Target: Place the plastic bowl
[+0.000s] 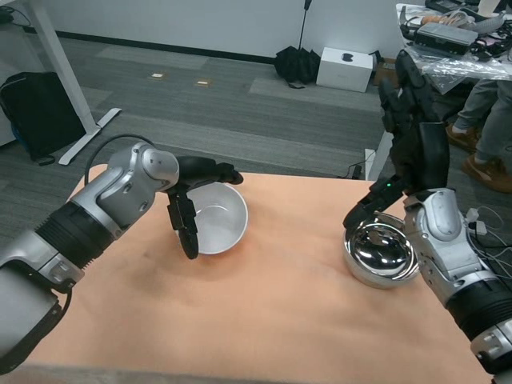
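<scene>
Two bowls are sitting on the orange table covering (264, 320) in the head view. Toward the left, the white plastic bowl (216, 220) is resting upright, and the left hand (192, 200) is gripping its near-left rim, with fingers reaching over the far edge and others hanging down against the outer wall. Toward the right, well apart from it, a shiny metal bowl (380, 254) is standing just beside the right forearm. The right hand (412, 120) is hovering raised above that bowl, fingers spread and holding nothing. Behind the table, a person's legs (488, 120) are showing at the right edge.
</scene>
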